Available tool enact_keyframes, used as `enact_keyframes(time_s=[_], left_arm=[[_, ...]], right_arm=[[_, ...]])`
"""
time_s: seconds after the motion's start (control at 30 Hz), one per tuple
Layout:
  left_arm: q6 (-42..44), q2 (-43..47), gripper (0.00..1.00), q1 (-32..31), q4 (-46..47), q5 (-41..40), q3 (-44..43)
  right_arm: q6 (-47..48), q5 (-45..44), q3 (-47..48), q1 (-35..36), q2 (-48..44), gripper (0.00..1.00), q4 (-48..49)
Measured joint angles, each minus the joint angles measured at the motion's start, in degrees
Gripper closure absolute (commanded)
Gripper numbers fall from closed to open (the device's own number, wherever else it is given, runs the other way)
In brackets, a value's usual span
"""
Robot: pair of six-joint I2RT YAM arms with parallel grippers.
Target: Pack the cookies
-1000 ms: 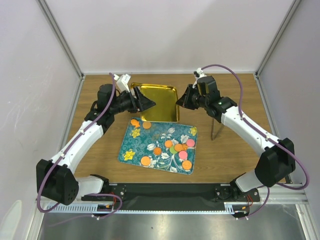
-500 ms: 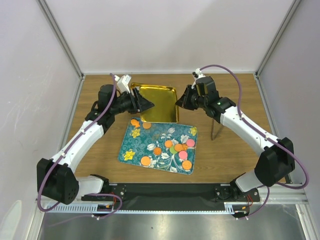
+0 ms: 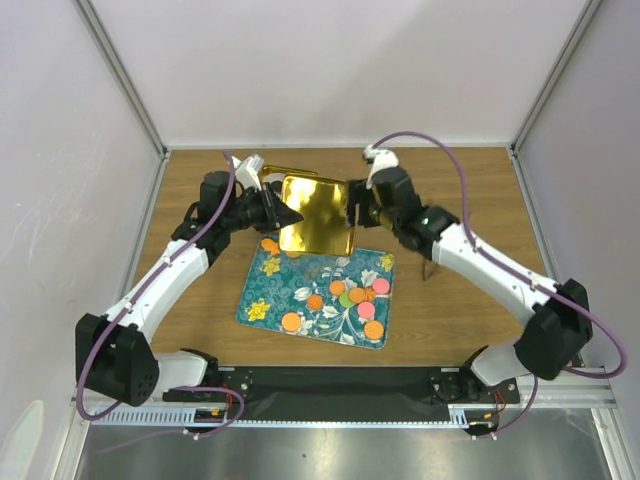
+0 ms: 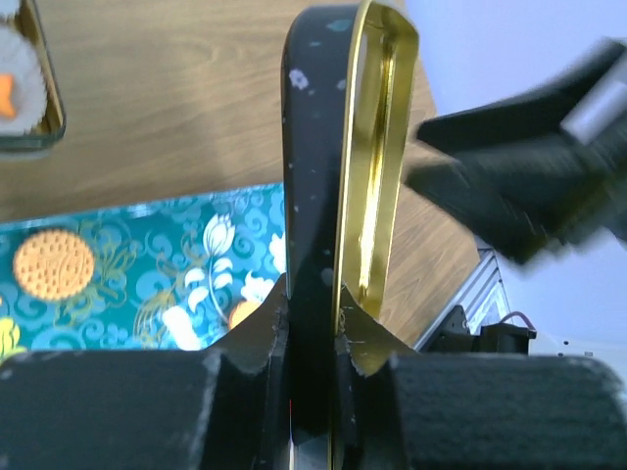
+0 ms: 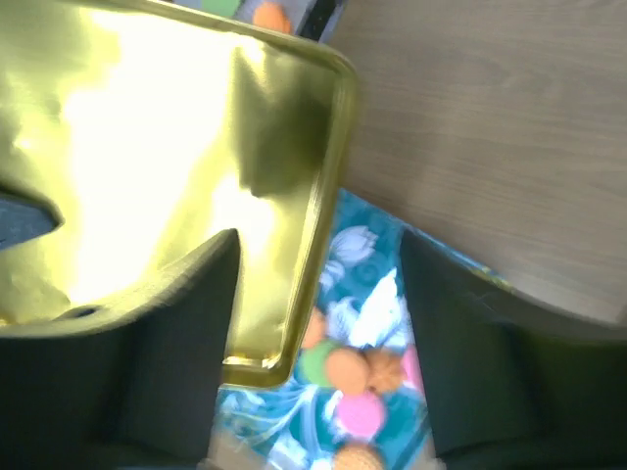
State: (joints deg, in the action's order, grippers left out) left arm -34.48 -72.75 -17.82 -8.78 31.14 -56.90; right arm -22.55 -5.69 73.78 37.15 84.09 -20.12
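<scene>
The cookies (image 3: 352,295) are orange, pink and green discs lying on a teal floral tray (image 3: 262,292). More of the cookies (image 5: 358,377) show between my right fingers. A gold tin lid (image 3: 318,212) is tilted up on edge above the tray's far side. My left gripper (image 3: 288,215) is shut on its left rim. Seen edge-on, the lid (image 4: 377,147) runs up from my left gripper (image 4: 312,328). My right gripper (image 3: 352,212) stands open at the lid's right rim. That gold rim (image 5: 313,245) lies between the jaws of my right gripper (image 5: 318,245).
A gold tin corner (image 4: 49,108) holding a white cup (image 4: 18,83) with an orange piece sits left of the lid, and its edge (image 3: 268,172) shows behind my left arm. A thin dark rod (image 3: 426,268) lies right of the tray. Grey walls enclose the wooden table (image 3: 450,320).
The gold lid stayed held up in the air. My left gripper closed on its rim. My right gripper opened.
</scene>
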Motion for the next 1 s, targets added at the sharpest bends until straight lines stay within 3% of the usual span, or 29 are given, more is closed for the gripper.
enact_keyframes(time_s=[0.3,0.47,0.73,1.0], left_arm=[[-2.1,-0.4,1.0,0.5,-5.2,0.1,-1.0],[-5.1,-0.4,1.0,1.2,-5.7,0.9,-1.2],[-8.9,-0.4,1.0,2.0,-5.8,3.0,-1.2],[-12.0,-0.2,1.0,2.5,-5.4,5.7,-1.1]], right_arm=[[30.1,-19.5,-10.9,26.4,-9.4,0.13,14.8],[42.2,-27.4,-15.0,34.1,-8.0,0.12,20.0],[58.3,-37.0,-17.1,39.2,-2.1,0.1,30.9],[74.7,-43.1,-19.1,36.5,6.4,0.09,47.1]])
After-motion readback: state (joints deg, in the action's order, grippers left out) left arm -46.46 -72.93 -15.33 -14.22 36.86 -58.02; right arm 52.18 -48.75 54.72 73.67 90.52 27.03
